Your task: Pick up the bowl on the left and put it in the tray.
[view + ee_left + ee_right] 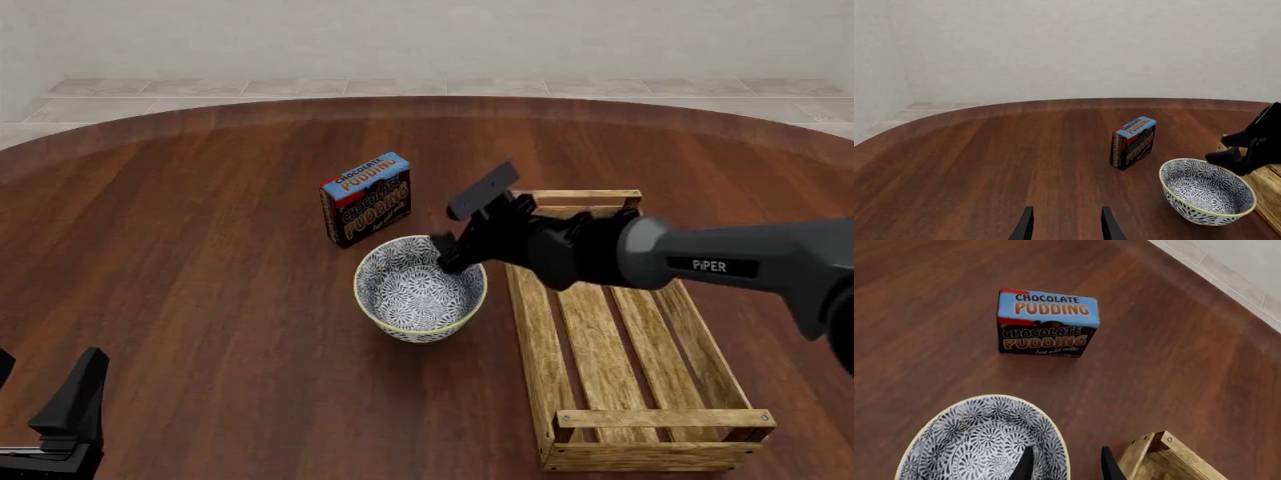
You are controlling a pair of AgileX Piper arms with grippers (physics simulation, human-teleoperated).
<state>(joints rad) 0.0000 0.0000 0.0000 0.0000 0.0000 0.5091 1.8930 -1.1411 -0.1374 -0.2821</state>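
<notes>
Black right gripper (pixel 455 250), arm extended leftward over the tray (pixel 663 437), straddles the bowl (pixel 418 290) rim, fingers spread. Left gripper (pixel 1066 225) rests low, fingers parted.

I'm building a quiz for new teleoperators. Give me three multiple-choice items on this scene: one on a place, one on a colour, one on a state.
1. Where does the bowl sit?
A. inside the tray
B. on the table between the pudding box and the tray
C. on top of the pudding box

2. What colour is the top face of the pudding box?
A. light blue
B. green
C. yellow

3. How does the right hand stand?
A. open, its fingers straddling the bowl's rim
B. shut on the pudding box
C. resting inside the tray

Answers:
1 B: the front view shows the bowl on the wood beside the tray, which holds nothing.
2 A: the right wrist view shows blue behind the "CHOCOLATE PUDDING" lettering.
3 A: the right wrist view shows one finger over the bowl's inside and one outside the rim, apart.
</notes>
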